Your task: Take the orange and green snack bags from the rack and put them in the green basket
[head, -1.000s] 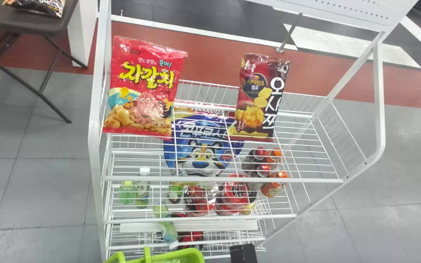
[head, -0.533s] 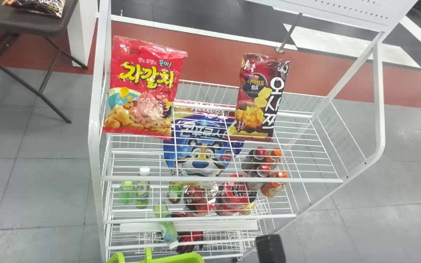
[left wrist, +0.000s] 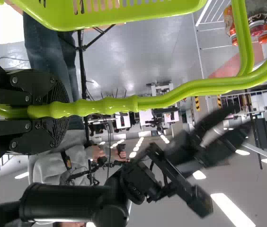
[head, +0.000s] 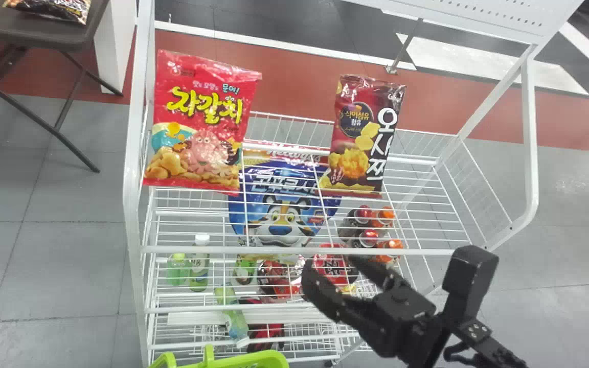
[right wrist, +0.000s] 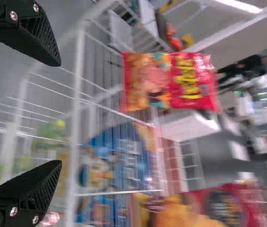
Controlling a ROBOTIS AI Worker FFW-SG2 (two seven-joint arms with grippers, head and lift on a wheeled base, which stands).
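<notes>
Head view: red snack bag at ten o'clock, maroon one at two, both on the rack. Right tool, open, at five, partly hides a red package. Green basket, cut off at seven; left tool clamps its handle.

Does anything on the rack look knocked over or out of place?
Yes: low in the rack, a green bottle lies slanted, its cap toward the robot, while two bottles near it stand upright. Both snack bags look fine.

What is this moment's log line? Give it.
left gripper: jaws shut on green basket handle | right gripper: jaws open | red snack bag, maroon snack bag: on wire rack
</notes>
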